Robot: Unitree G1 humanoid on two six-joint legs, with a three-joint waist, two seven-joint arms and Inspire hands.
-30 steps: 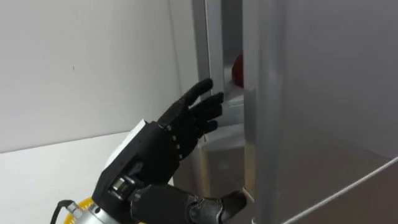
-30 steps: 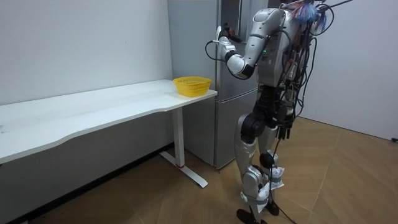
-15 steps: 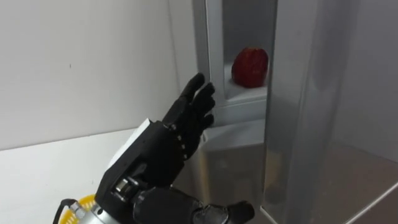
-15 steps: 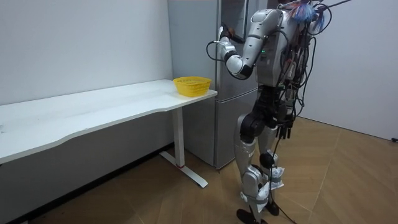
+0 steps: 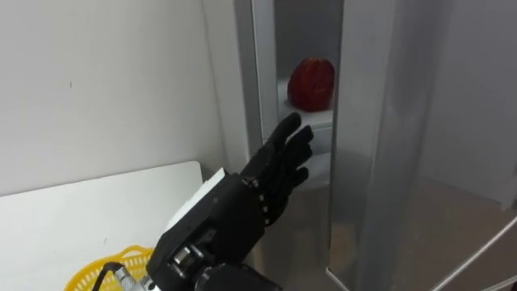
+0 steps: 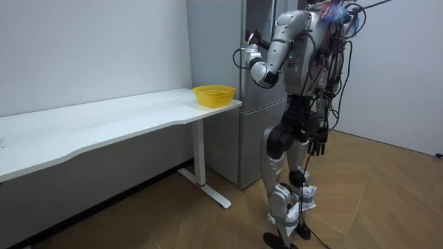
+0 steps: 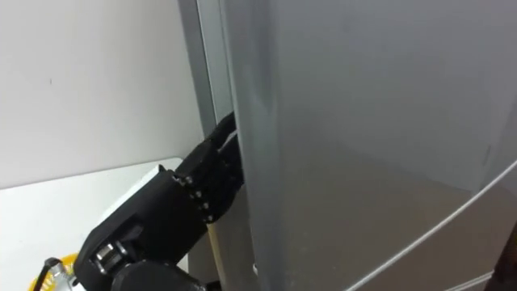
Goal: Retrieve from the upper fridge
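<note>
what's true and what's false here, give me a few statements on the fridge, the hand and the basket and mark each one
1. A red apple sits on a shelf inside the upper fridge. True.
2. The left hand is curled round the apple. False: its fingers are straight, and it is below the apple and apart from it.
3. The yellow basket stands on the white table. True.
4. The fridge door is fully shut. False: it stands ajar, and the apple shows through the gap.
</note>
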